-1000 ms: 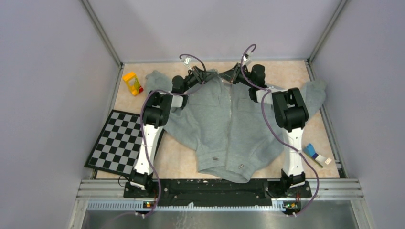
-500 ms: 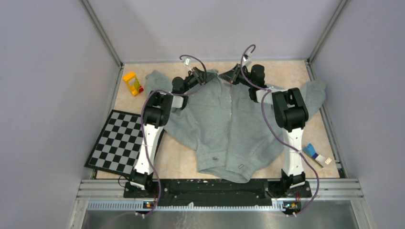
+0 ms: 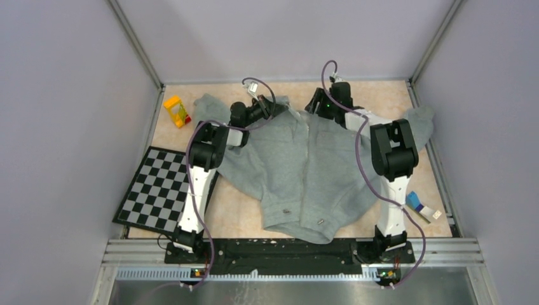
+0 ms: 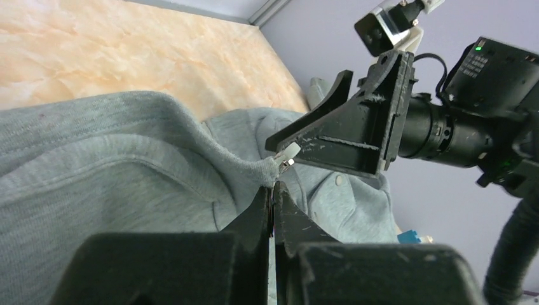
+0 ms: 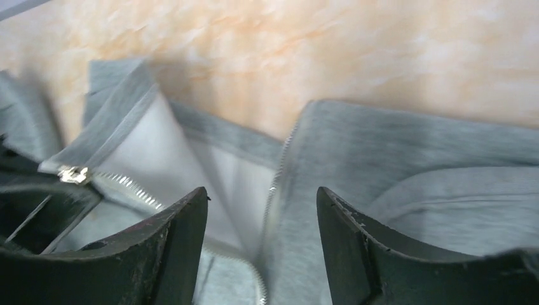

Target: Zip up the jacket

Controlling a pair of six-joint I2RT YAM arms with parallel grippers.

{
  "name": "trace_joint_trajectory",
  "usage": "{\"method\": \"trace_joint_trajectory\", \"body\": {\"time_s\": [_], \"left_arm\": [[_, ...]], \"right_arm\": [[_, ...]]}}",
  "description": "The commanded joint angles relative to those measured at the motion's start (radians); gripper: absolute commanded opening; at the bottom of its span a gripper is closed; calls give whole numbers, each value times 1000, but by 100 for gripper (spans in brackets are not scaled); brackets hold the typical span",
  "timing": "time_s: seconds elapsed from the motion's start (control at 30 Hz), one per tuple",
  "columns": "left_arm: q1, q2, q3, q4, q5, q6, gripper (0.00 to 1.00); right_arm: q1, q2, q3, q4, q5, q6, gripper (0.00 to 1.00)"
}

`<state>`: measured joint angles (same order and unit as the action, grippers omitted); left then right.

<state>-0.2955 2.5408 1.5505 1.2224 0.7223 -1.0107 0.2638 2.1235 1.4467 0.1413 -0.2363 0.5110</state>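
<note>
The grey jacket (image 3: 305,171) lies spread on the table, collar at the far side and hem toward the arm bases. My left gripper (image 3: 274,108) is at the left collar tip. In the left wrist view it (image 4: 273,189) is shut on the collar's edge, beside a small metal zipper piece (image 4: 287,154). My right gripper (image 3: 314,105) hovers just right of it, open and holding nothing. In the right wrist view its jaws (image 5: 262,203) straddle the zipper teeth (image 5: 274,181). Left of them the collar is folded back, showing its pale lining, with the metal piece (image 5: 73,173) at its tip.
A checkerboard (image 3: 156,190) lies at the near left and a yellow toy (image 3: 176,110) at the far left. A small blue and white object (image 3: 421,204) sits near the right arm's base. Grey walls close in the table on three sides.
My right gripper has opened, let go of the collar and moved down and to the right. My left gripper has shut on the collar edge.
</note>
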Motion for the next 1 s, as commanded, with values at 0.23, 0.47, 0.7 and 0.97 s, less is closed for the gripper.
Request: {"method": "trace_joint_trajectory", "body": {"time_s": [0.23,0.47,0.7,0.97], "left_arm": [[-12,-114,-4,-73,-3,128,0],[-14,-127,-7,-114,-16,160,0],[-14,-131,-15,-120,-21,167,0],[-14,-130,-16,-116,-19,164,0]], "right_arm": [[82,138,371,-361,478,-108,43],[136,266,541,-503,637,-134,45],[142,324,618,-547,672,-166,43],[141,261,582,-474,544,-185,52]]}}
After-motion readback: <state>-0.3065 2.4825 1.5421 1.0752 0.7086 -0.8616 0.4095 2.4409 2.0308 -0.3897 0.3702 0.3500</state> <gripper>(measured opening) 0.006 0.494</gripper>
